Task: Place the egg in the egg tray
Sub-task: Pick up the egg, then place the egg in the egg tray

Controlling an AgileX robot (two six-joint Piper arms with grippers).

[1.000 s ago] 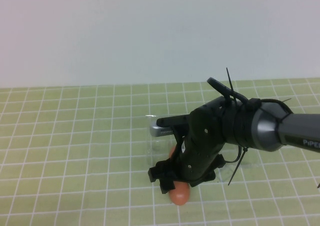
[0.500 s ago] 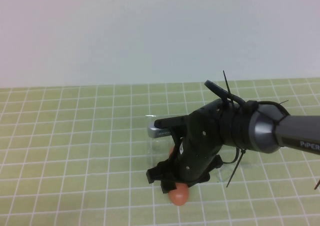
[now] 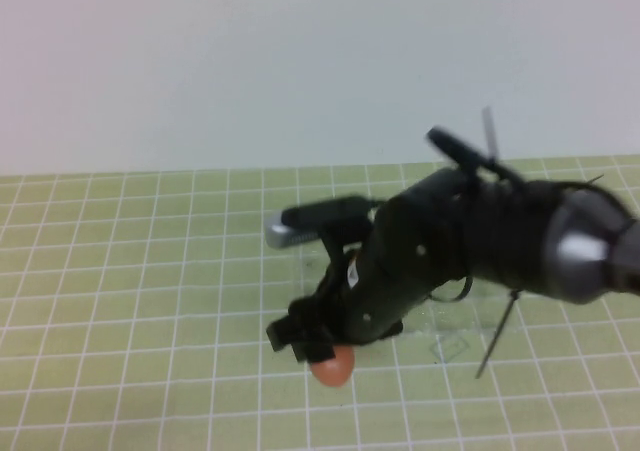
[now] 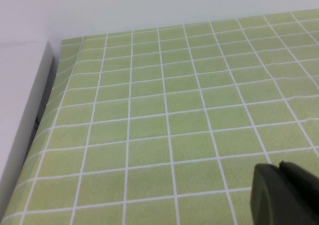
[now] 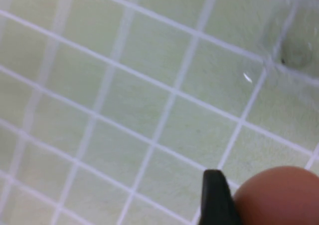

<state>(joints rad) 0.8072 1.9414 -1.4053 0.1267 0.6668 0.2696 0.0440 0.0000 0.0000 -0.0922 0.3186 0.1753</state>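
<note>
My right gripper (image 3: 318, 351) is shut on an orange-brown egg (image 3: 333, 368) and holds it above the green grid mat, near the front. In the right wrist view the egg (image 5: 281, 197) sits against one black fingertip (image 5: 215, 197). The clear egg tray (image 3: 450, 347) lies behind and under the right arm, mostly hidden; one shiny corner of it shows, and its edge shows in the right wrist view (image 5: 294, 53). The second egg is hidden. My left gripper (image 4: 279, 187) is shut and empty over bare mat, out of the high view.
The green grid mat (image 3: 150, 301) covers the table up to a white back wall. In the left wrist view a white raised edge (image 4: 20, 130) borders the mat. The right arm's dark body (image 3: 470, 246) covers the middle right.
My right gripper has moved up and a little to the left with the egg in it, and the wrist has swung round. The left arm has not moved.
</note>
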